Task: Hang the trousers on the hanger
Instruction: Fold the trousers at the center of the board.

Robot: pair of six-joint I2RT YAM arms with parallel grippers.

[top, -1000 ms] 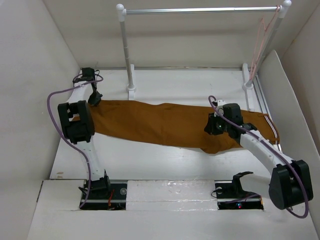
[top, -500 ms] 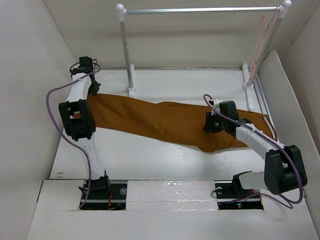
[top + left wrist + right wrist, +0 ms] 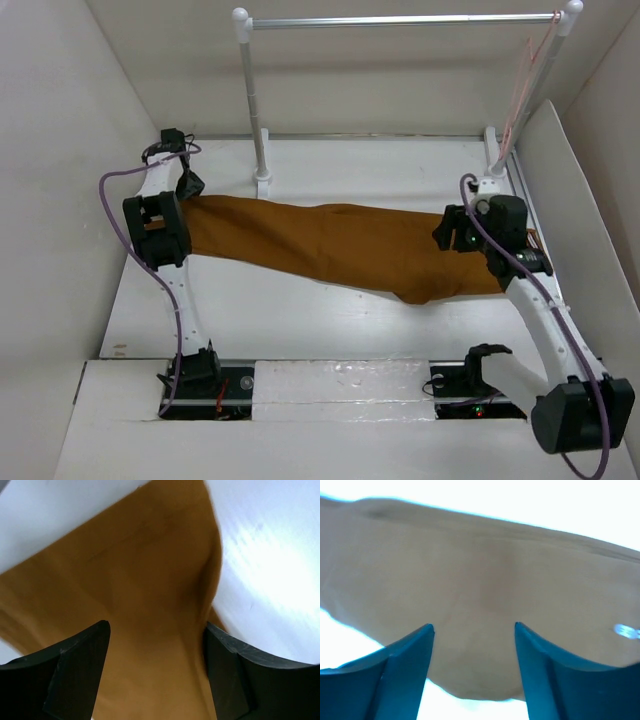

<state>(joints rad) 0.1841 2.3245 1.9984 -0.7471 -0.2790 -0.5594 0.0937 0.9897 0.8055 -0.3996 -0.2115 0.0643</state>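
Note:
The rust-brown trousers (image 3: 340,245) lie spread flat across the table from left to right. My left gripper (image 3: 188,186) hovers over their left end; in the left wrist view it (image 3: 156,627) stands open, with the trousers (image 3: 145,580) lying loose beneath the black fingers (image 3: 80,665). My right gripper (image 3: 456,232) is over the right part of the cloth. The right wrist view shows it (image 3: 473,627) open above the trousers (image 3: 480,575), nothing pinched. The pale pink hanger (image 3: 521,85) hangs from the right end of the rail, apart from both grippers.
A silver rail (image 3: 400,20) on white posts (image 3: 257,110) spans the back of the table. White walls close in on the left and back, and a slanted white panel (image 3: 575,210) stands at the right. Purple cables loop off both arms.
Both grippers have opened. The left has let go of the trousers' left end. The right arm has swung right along the cloth towards its right end.

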